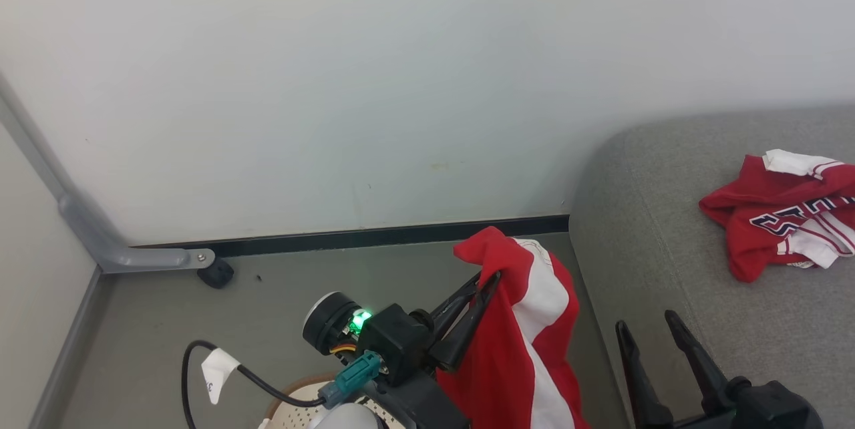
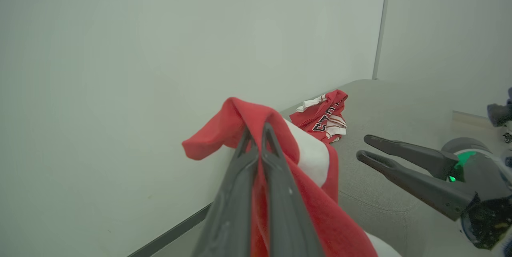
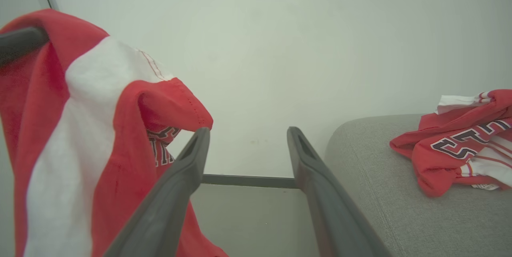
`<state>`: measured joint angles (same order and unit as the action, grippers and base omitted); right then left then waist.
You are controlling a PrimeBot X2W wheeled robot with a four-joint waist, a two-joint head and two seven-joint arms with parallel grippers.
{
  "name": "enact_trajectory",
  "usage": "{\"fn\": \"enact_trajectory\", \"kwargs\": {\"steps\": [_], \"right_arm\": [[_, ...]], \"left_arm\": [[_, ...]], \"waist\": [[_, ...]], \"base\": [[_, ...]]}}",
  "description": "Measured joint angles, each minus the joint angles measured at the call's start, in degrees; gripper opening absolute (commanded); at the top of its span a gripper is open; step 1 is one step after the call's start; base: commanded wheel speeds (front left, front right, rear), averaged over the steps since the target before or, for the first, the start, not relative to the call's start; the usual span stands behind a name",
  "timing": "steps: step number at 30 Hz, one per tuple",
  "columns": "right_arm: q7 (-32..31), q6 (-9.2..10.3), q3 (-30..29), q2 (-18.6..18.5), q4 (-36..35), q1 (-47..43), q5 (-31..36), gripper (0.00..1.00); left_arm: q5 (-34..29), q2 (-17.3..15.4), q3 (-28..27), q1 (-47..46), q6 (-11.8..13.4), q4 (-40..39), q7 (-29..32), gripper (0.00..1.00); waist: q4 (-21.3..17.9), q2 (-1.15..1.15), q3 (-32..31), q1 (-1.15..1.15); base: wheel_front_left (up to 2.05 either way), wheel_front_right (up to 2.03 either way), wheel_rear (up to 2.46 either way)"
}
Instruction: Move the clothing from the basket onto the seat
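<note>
My left gripper (image 1: 489, 276) is shut on a red garment with a white stripe (image 1: 528, 342), which hangs down from its fingertips above the floor, left of the seat. The left wrist view has the same garment (image 2: 308, 161) draped over my shut left gripper (image 2: 256, 129). A second red garment (image 1: 788, 212) lies crumpled on the grey seat (image 1: 668, 228) at the right. My right gripper (image 1: 644, 322) stands open at the seat's near edge, nothing between its fingers; in its own view the gripper (image 3: 248, 133) sits beside the hanging garment (image 3: 80, 129). A piece of the basket's rim (image 1: 294, 392) shows at the bottom.
A pale wall (image 1: 401, 81) with a dark skirting strip (image 1: 374, 235) runs behind the grey floor. A grey bracket with a black foot (image 1: 200, 265) sits at the wall's base on the left. A black cable with a white tag (image 1: 217, 369) loops by my left wrist.
</note>
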<state>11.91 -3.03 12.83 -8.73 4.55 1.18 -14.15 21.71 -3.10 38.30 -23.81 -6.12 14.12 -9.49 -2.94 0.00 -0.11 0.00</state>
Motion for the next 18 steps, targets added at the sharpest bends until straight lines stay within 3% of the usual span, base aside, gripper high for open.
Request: {"fn": "enact_trajectory", "kwargs": {"steps": [18], "right_arm": [[-3.0, -2.13, 10.9, 2.9, -6.5, -3.0, 0.0, 1.00]], "left_arm": [[2.4, 0.0, 1.1, -0.6, 0.1, -0.2, 3.2, 0.00]], "waist": [[0.5, 0.00, -0.4, 0.00]], "base": [[0.00, 0.00, 0.00]]}}
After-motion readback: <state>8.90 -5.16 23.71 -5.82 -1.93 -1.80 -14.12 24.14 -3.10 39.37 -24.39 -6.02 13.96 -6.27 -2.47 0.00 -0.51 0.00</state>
